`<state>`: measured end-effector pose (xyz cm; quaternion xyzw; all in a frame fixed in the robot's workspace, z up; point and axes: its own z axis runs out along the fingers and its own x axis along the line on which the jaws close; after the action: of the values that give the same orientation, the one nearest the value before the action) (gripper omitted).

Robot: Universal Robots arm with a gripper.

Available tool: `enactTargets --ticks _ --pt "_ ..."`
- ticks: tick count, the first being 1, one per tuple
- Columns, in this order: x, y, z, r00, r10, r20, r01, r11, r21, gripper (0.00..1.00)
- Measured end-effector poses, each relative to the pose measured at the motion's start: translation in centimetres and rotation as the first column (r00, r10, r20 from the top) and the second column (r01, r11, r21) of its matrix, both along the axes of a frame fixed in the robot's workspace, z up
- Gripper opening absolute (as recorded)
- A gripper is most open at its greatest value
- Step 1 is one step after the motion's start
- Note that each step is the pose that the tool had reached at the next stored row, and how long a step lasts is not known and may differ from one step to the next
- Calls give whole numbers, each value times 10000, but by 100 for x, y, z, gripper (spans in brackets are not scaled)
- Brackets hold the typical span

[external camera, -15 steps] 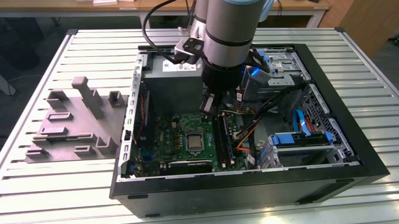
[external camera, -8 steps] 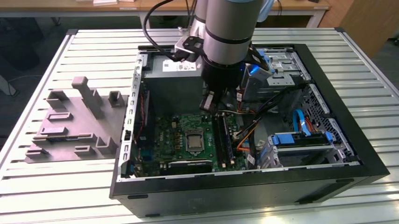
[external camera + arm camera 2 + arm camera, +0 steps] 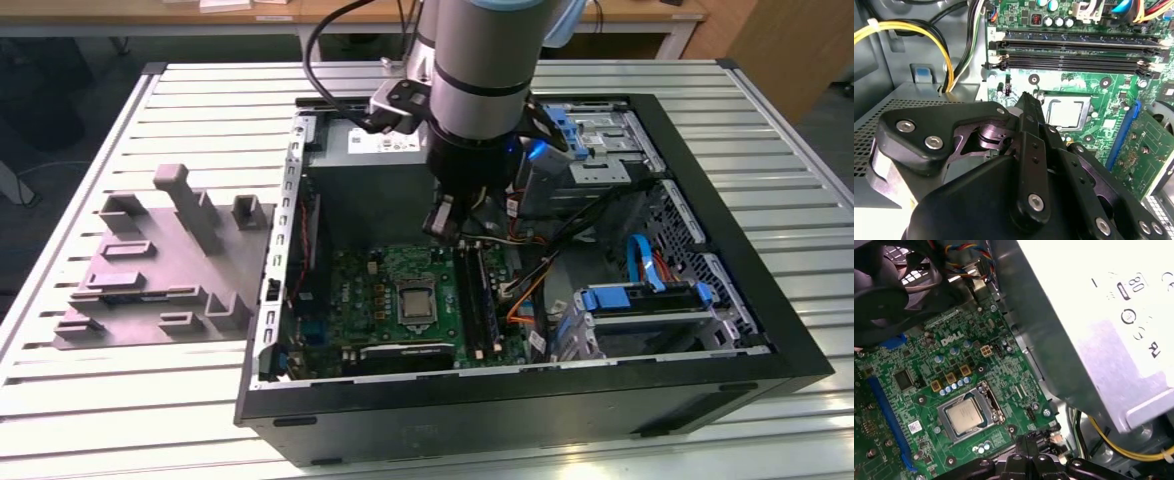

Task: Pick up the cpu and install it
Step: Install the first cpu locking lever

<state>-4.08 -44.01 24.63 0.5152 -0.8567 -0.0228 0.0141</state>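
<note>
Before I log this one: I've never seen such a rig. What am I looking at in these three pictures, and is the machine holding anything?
The grey column in the exterior view is a robot arm, reaching down into an open computer case that lies on a slatted table. On that view's left, a grey tray sits on the table beside the case.

The other two pictures come from cameras riding near the arm's wrist. The black jointed metal in both is the gripper, hovering above the green motherboard.

The cpu, a small silvery square, sits in the metal socket frame on the board. It is apart from the gripper, which has nothing visible in it. Its fingers are shut. The large pale box beside it is the power supply.
</note>
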Motion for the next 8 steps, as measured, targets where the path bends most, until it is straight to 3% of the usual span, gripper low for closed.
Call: enactTargets --ticks 4,8 --pt "-30 -9 -6 9998 185 0 -185 9998 0 11" --pt "-40 -57 -7 9995 302 -1 -302 9995 -1 11"
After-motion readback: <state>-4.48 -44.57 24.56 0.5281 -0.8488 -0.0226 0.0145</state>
